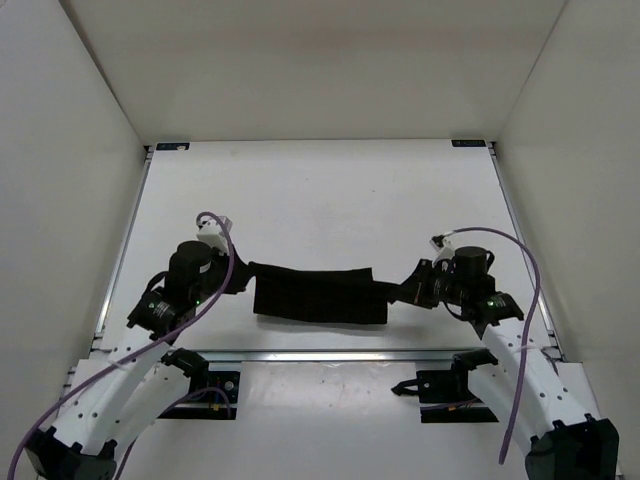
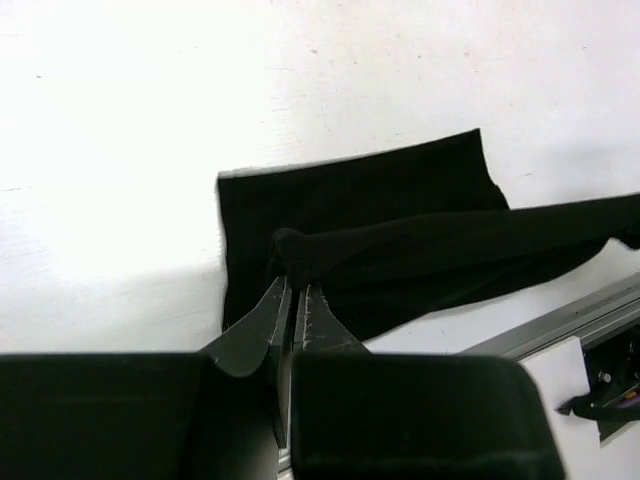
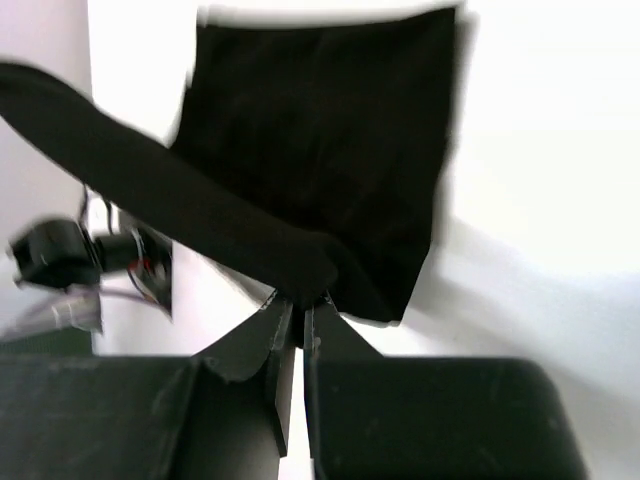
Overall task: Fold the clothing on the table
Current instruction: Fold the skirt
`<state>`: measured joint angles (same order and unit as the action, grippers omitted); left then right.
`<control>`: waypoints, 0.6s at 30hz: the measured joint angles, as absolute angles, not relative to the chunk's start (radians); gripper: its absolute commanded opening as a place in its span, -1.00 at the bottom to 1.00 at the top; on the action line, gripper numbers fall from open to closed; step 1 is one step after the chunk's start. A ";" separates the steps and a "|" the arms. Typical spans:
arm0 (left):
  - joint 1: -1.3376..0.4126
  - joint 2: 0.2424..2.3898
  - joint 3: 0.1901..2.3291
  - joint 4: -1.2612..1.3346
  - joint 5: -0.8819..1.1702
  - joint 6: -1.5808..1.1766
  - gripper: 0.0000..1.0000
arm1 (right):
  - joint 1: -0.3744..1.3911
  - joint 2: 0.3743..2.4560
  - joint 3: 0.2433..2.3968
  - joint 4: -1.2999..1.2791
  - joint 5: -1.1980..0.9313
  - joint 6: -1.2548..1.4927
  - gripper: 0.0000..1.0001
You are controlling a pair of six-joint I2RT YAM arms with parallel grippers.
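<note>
Top view shows the clothing (image 1: 318,295) only as a flat black band, layers and folds unreadable, black on black. Both pinch points are hidden there under the wrists and purple cables (image 1: 228,262). The right wrist view is motion-blurred, edges of the cloth (image 3: 330,130) are smeared, and the clutter at its left edge cannot be made out. In both wrist views the lower frame is filled by the gripper bodies, so the cloth right below them is cut off. The garment's type cannot be told. The clothing lies on the near middle of the worktop (image 1: 320,190), spanning between the two arms, just in front of the metal rail (image 1: 340,355) at the near edge. The left wrist view shows a flat layer (image 2: 360,195) on the worktop and a bunched upper strip running from the tips off to the right, raised over it. The left gripper (image 1: 243,280) is raised above the worktop at the cloth's left end, with its jaws nearly together, pinching a rolled edge of the fabric at the tips (image 2: 293,292). The right gripper (image 1: 405,292) is raised above the worktop at the right end, jaws closed to a thin gap on a fold of the same cloth (image 3: 297,303). Both arms reach forward from their bases and bend inward, wrists pointing at each other across the garment, with the left forearm angled right and the right forearm angled left. The far half of the worktop is plain white, with a corner bracket (image 1: 172,146) at the back left.
</note>
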<state>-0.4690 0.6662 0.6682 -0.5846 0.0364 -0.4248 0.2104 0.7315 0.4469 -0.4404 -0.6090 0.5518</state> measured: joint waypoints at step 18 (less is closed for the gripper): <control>-0.351 1.106 0.655 -0.380 0.078 -0.479 -0.44 | 0.123 1.337 0.717 -0.214 -0.707 0.452 0.08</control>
<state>-0.3511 1.1061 0.6552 -0.3801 0.0776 -0.4786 0.1230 1.3369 0.7170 -0.2138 -0.7071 0.4519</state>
